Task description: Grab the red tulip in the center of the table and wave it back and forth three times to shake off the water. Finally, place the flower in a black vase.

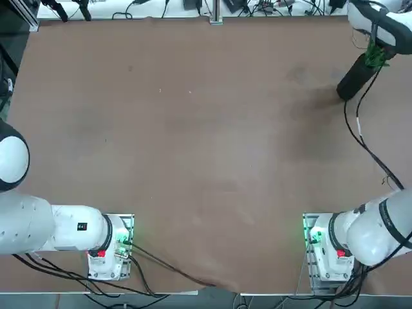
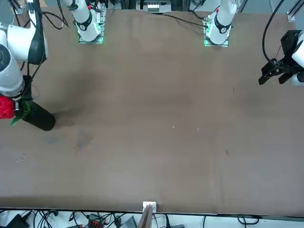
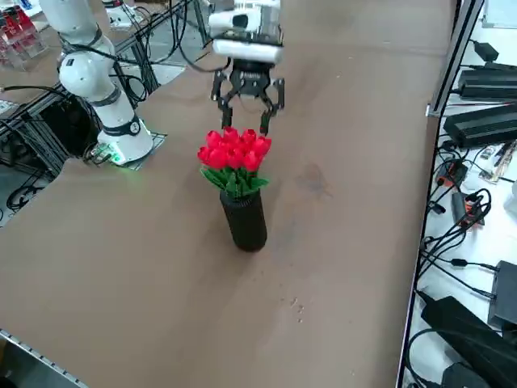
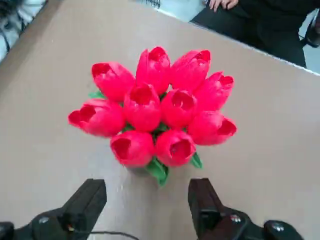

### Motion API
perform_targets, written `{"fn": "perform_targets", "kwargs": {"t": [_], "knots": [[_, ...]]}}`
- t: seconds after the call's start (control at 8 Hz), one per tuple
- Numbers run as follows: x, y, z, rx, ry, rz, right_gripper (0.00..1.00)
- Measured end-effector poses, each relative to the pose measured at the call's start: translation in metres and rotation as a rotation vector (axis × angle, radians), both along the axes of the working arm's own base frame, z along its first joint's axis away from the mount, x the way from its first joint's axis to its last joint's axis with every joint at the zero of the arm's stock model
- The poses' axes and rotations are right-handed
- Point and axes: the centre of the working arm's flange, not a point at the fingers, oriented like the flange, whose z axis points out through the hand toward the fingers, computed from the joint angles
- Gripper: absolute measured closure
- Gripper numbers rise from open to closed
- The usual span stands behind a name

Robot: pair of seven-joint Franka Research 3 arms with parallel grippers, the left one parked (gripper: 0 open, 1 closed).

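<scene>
From overhead we look straight down on the whole worktop [image 1: 193,141], arm bases at the bottom edge. Across from the robot, we face it from high up, bases now at the top. From its right side we gaze diagonally down, closer in. On the wrist we sit nearest, just above the red tulip [image 4: 157,112]. All four views share that far right corner where the black vase [image 3: 245,220] stands under the right tool [image 3: 247,101].

Past the bench's far edge I see tangled cables [image 1: 270,8] on a pale floor — black power bricks [image 3: 485,125] alongside, and a seated person [image 4: 260,22] in dark clothes.
</scene>
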Motion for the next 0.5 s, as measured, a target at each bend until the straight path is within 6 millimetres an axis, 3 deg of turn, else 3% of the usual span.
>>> {"fn": "perform_targets", "kwargs": {"t": [0.25,0.5], "knots": [[-0.004,0.036,0.03,0.182,0.083,0.093,0.0],[-0.011,0.041,0.056,0.316,0.194,0.251,0.0]]}}
